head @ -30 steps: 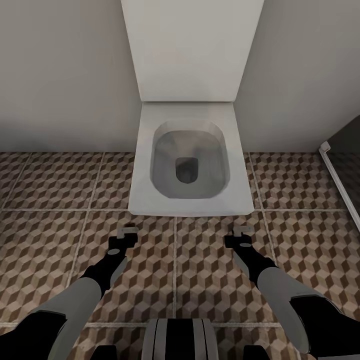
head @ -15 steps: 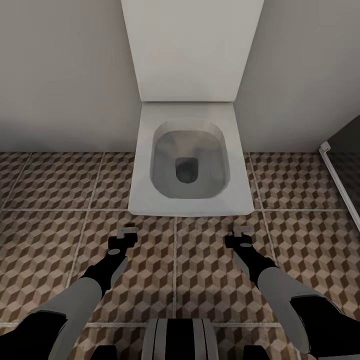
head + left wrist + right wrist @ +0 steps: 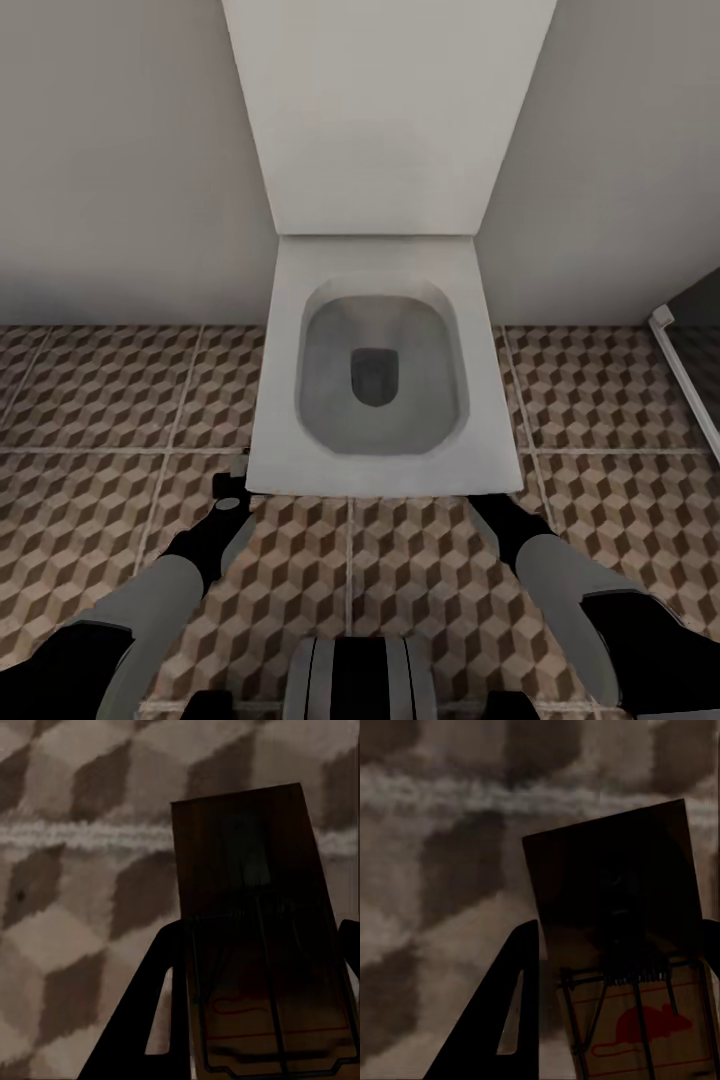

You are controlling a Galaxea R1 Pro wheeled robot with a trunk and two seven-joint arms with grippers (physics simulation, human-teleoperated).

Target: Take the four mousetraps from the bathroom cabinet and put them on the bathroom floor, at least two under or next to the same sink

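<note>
My left gripper and right gripper each clamp a mousetrap; driving nearer the toilet risks bumping one loose.

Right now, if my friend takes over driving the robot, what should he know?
Left gripper: shut on a mousetrap, held between its fingers above the cube-pattern bathroom floor.
Right gripper: shut on a second mousetrap, the one with a red mouse print, also over the tiles.
The robot faces a white toilet against the wall; both grippers are tucked under its front edge in the head view.
Done: two traps picked up.
Left: no trap lies on the floor here. Find the sink, set these two by it, then place the other two on the same floor.
</note>
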